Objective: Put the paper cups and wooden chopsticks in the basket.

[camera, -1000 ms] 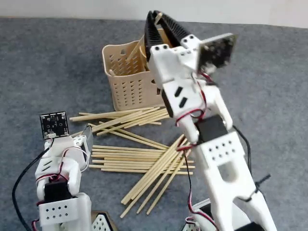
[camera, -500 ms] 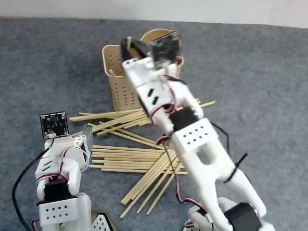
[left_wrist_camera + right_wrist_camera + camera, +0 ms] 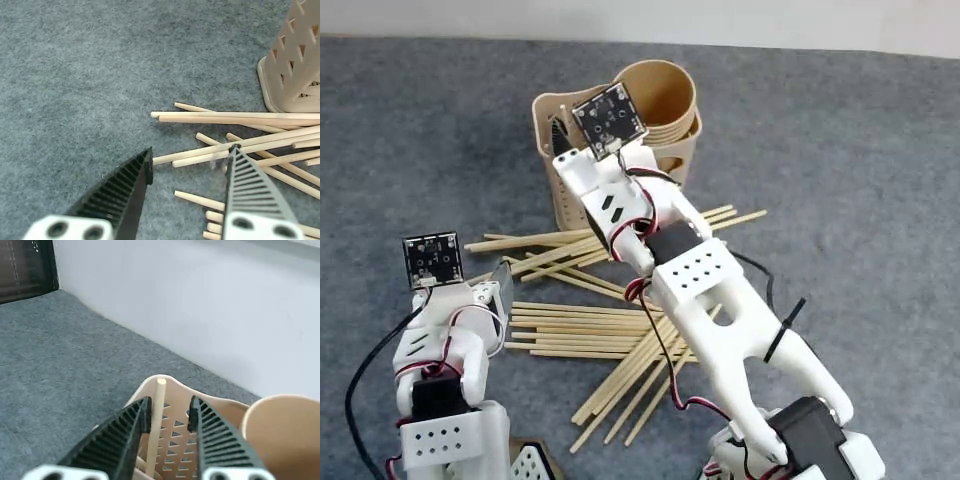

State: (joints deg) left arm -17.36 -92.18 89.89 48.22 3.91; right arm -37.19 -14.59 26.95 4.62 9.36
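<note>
My right pincer (image 3: 170,402) hangs over the basket (image 3: 568,205). It is open just a little. One chopstick (image 3: 159,412) stands between its two sides, with its bottom end down inside the basket. The gap looks wider than the stick, so I think I am not pinching it. The paper cups (image 3: 660,95) sit stacked in the basket too, right beside my pincer. Many loose sticks (image 3: 595,330) lie in a heap on the grey worktop (image 3: 840,200), in front of the basket.

To do this step well, I should open a bit more so the stick leans on the basket wall by itself. Then I should lift straight up, slowly, so I do not bump the rim or drag the stick back out. The basket looks light and could tip.

My left pincer (image 3: 191,148) is wide open and holds nothing. It hovers low over the worktop, near the ends of some sticks.

I see no words or labels that I can read on the basket, the cups or the sticks.
</note>
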